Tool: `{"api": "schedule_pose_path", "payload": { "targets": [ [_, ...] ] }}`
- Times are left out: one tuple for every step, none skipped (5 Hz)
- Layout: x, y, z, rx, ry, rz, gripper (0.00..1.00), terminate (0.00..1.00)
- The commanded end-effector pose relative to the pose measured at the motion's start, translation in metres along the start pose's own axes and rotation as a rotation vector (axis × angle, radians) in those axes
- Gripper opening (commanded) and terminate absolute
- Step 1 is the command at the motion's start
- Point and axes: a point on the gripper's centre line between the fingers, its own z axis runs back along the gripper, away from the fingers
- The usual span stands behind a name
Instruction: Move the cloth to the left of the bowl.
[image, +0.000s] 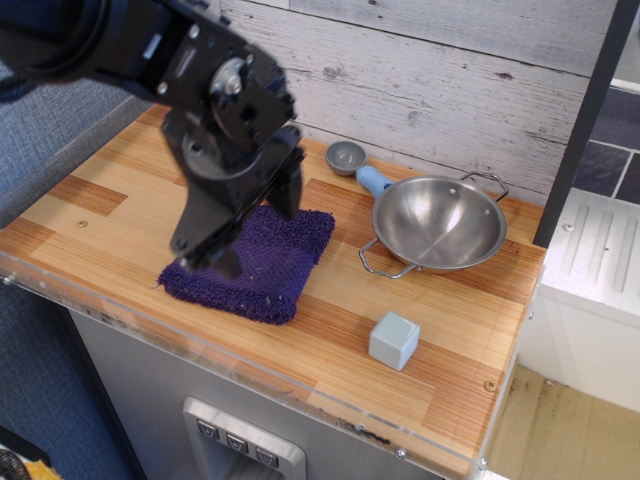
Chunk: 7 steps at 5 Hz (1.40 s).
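**A:** Cloth (270, 262) first: where does it lie?

**B:** Flat on the counter (120, 205), at about nine o'clock from the bowl (437, 222) and just beside it, its far-right corner close to the bowl's front handle. Judged by the task, it already sits on the bowl's left side.

**A:** And the gripper (215, 255)?

**B:** Down over the cloth's eleven o'clock part, hiding much of it. The fingers point at the towel's left half. They are spread above the fabric, not pinched on it.

**A:** How would the cloth handle?

**B:** My guess: light, soft, limp terry. It will sag and fold if lifted by one point, and it should drag rather than slide cleanly on the wood. No risk of breaking. A pinch near an edge or corner, taking a fold of pile, looks the surest hold; the fuzzy fringe alone would probably slip out.

**A:** Count things for me.

**B:** One cloth, one steel bowl with two wire handles, one pale cube (393, 340) at five o'clock on the counter, one small scoop (356, 166) with a blue handle at ten o'clock from the bowl, and one arm.
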Motion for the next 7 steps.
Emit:
{"api": "schedule_pose_path", "payload": {
  "targets": [
    [-0.006, -0.006, -0.003, 0.027, 0.033, 0.191, 1.00, 0.00],
    [-0.004, -0.018, -0.015, 0.033, 0.041, 0.213, 1.00, 0.00],
    [0.002, -0.027, -0.022, 0.024, 0.037, 0.223, 1.00, 0.00],
    [0.007, -0.028, -0.029, 0.038, 0.035, 0.245, 1.00, 0.00],
    [0.010, -0.025, -0.045, 0.073, 0.037, 0.268, 1.00, 0.00],
    [0.009, -0.017, -0.057, 0.132, 0.035, 0.291, 1.00, 0.00],
    [0.010, -0.015, -0.062, 0.170, 0.042, 0.291, 1.00, 0.00]
  ]
}}
